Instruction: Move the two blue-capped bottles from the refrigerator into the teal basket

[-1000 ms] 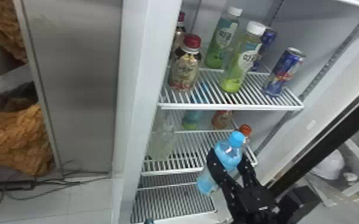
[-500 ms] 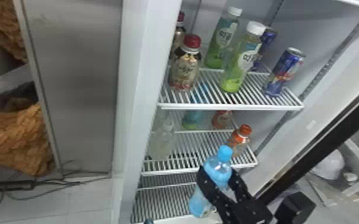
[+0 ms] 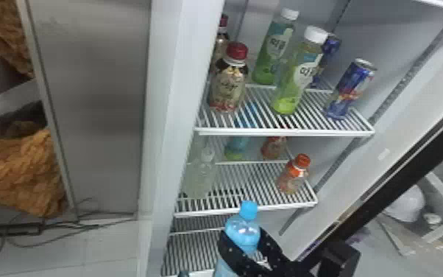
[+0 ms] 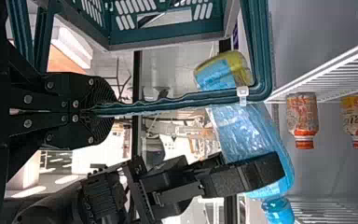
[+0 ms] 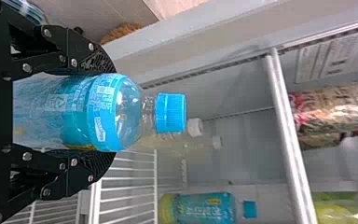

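Beside your refrigerator (image 3: 169, 84), the teal basket (image 4: 260, 51) is pinched in your left gripper (image 4: 103, 110); your right gripper (image 5: 106, 112) clasps a blue-capped bottle (image 3: 242, 229) outside it. Likely first transfer—a second bottle (image 5: 205, 207) sits shelved—so clear the rim, then lower.

The bottle (image 3: 243, 234) in the right gripper (image 3: 242, 241), black flecked white, is light blue with a blue cap. Above that pincer: an orange-capped bottle (image 3: 293, 178), a red-capped bottle (image 3: 229, 86) and 2 white-capped green bottles (image 3: 296, 79). Teal basket (image 4: 168, 34) rim between the black left gripper's (image 4: 113, 110) fingers.
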You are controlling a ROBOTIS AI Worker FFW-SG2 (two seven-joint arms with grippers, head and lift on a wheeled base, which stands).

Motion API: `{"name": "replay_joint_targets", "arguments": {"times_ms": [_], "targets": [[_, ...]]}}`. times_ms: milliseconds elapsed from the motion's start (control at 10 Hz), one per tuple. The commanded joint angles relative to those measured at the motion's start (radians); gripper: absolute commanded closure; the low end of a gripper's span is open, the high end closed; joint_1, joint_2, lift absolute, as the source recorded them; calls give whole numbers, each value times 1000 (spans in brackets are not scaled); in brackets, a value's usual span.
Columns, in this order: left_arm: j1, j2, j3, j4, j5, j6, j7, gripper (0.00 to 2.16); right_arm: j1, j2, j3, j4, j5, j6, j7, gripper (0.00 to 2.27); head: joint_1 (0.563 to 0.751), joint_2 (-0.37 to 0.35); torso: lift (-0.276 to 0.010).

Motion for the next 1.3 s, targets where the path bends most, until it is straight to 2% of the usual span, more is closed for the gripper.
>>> {"name": "replay_joint_targets", "arguments": {"times_ms": [0,300,500,700,1000,1200], "targets": [[0,0,0,0,0,0,0,1136,1,-11,6,-3,-2,37,6,656,695,-350,-138],[0,0,0,0,0,0,0,1136,-1,-34,13,2,-2,115,29,656,695,-350,-138],[0,0,0,0,0,0,0,1136,-33,-42,20,61,1,140,53,656,695,-350,-138],[-2,0,0,0,-2,0,0,1136,-75,-43,20,135,18,149,84,656,695,-350,-138],[-2,0,1,0,-2,0,0,1136,-90,-42,19,176,33,149,104,654,695,-350,-138],[0,0,1,0,-2,0,0,1136,-102,-45,16,201,49,149,125,558,695,-350,-138]]}}
